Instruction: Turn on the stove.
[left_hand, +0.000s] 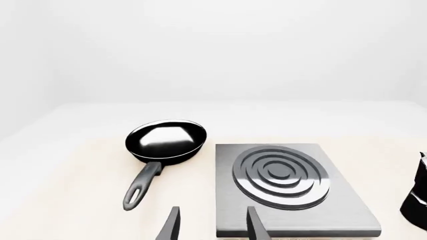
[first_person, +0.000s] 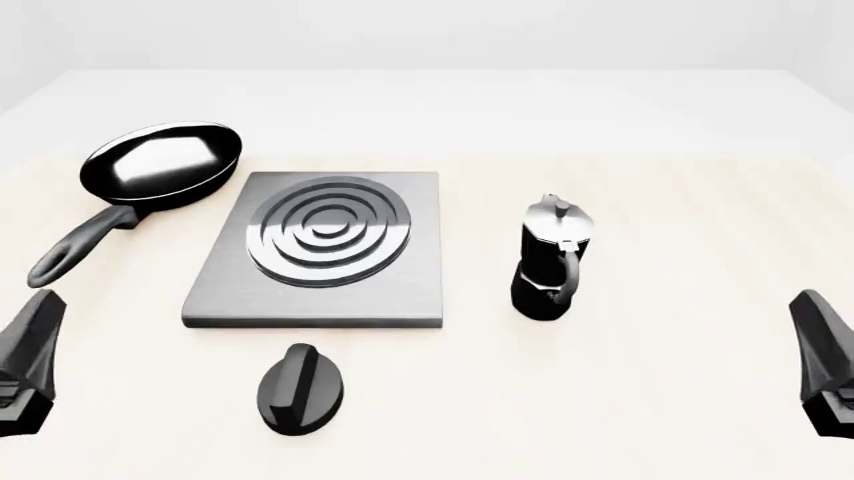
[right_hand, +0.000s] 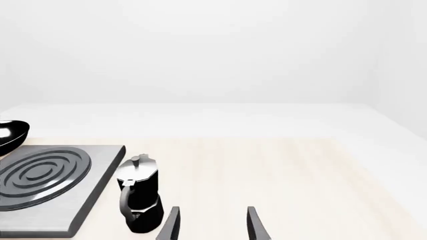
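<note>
We see the stove (first_person: 320, 262) flat at mid-counter (first_person: 667, 400), its knob (first_person: 300, 389) just before it, a frying pan (first_person: 163, 165) to its left, a moka pot (first_person: 550, 260) to its right. Both our left pincer (left_hand: 210, 227) and right pincer (right_hand: 210, 227) hover spread apart, holding nothing.

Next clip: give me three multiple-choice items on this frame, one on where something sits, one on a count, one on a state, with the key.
1. In the front view, where is the knob?
A. on the burner
B. on the table, near side of the stove
C. inside the frying pan

2. How many objects lie on the table?
A. two
B. six
C. four

3. The left gripper is:
A. open, holding nothing
B. shut on the knob
C. shut on the pan handle

Key: 1 B, the knob lies just in front of the slab. 2 C, pan, stove, knob and moka pot. 3 A, its jaws stand apart to the left of the stove.
</note>
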